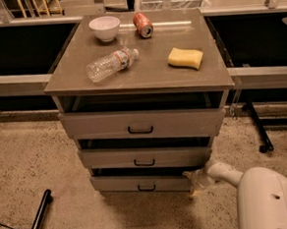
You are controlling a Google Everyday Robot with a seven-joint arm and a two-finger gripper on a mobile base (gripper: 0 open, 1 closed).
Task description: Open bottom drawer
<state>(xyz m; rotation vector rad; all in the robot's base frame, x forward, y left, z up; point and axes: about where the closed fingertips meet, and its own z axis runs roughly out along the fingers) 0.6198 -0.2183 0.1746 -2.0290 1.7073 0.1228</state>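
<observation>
The bottom drawer (138,182) sits low at frame centre. The end effector (193,180) is at its right end; it is spread partway. The middle drawer (112,159) overhangs it. The desk (155,73) above carries a bottle (111,64) and a sponge (185,58). The arm (267,196) is cut off at lower right.

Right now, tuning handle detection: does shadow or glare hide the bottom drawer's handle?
Camera view: bottom drawer front dim beneath the overhang, handle visible; glare streak on the cabinet top beside the can; end effector at that drawer's right end.
</observation>
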